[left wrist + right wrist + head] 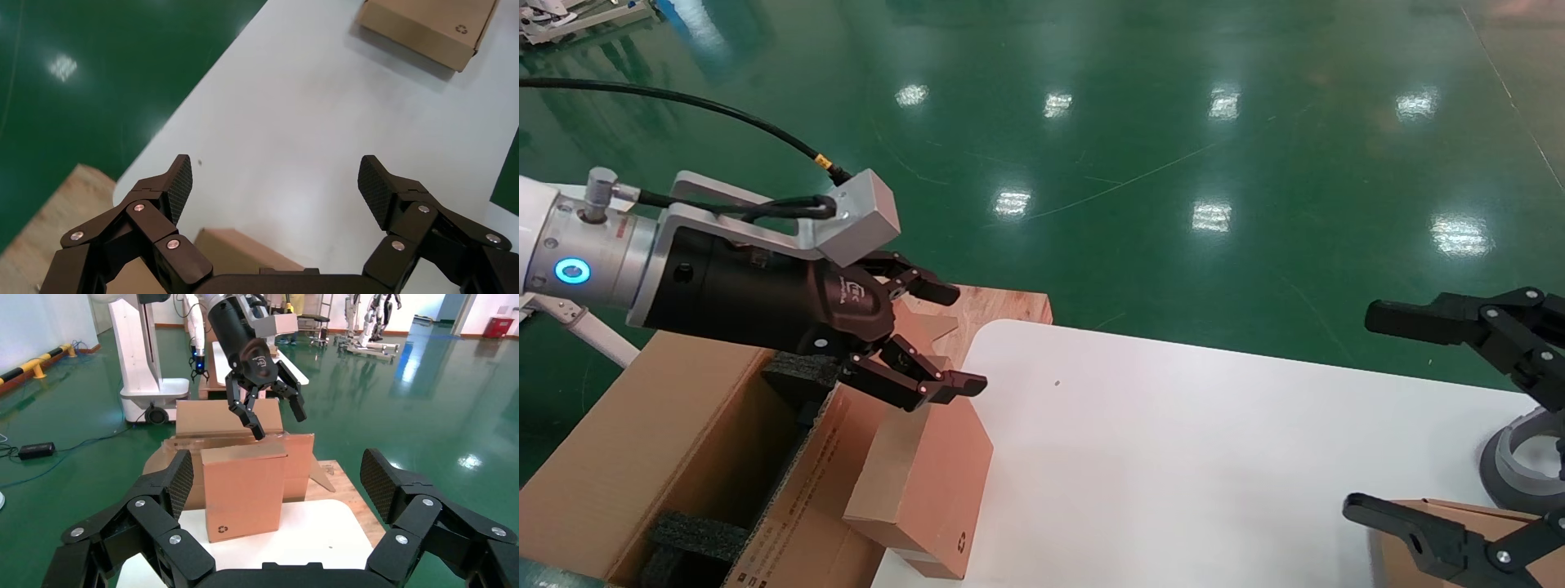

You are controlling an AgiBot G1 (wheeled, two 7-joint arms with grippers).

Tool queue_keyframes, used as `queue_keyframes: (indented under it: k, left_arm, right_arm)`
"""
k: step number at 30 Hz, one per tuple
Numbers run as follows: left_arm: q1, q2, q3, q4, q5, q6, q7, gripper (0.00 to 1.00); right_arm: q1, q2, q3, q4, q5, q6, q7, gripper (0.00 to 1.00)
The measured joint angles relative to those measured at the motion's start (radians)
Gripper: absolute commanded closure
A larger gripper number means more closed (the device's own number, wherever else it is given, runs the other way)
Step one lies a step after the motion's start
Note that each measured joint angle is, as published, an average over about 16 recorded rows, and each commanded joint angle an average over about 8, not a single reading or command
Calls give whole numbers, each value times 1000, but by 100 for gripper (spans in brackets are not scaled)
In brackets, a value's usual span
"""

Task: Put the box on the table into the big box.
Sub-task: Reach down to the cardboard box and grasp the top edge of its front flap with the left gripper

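The small brown box (923, 490) stands on edge at the left rim of the white table (1173, 457), leaning against the big box (641, 457). Its recycling mark faces my right arm. In the right wrist view the box (243, 490) stands upright in front of the big box (202, 419). My left gripper (964, 337) hovers open just above the box's top edge, holding nothing; it also shows in the right wrist view (280, 424). In the left wrist view the open gripper (275, 190) has the box's top (238, 251) below it. My right gripper (1362, 410) is open and empty at the table's right.
A second small brown box (1459, 510) lies under my right gripper; it also shows in the left wrist view (428, 27). Black foam blocks (699, 535) sit inside the big box. A reddish wooden board (1001, 306) lies behind the table's left corner. Green floor surrounds.
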Motion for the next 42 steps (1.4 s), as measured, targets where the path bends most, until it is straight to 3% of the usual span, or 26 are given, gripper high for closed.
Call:
queue_keyframes:
  k: [19,32,42]
  left_arm:
    - [-241,77,340,-16,129,50,-304,0]
    - [-384,136,589,-24,151,77,-421,0]
    - [-428,169,697,-27,157,84,-474,0]
  right_arm:
    - [0,0,0,0,0,0,0,0]
    - [0,0,0,0,0,0,0,0]
    - [0,0,0,0,0,0,0,0]
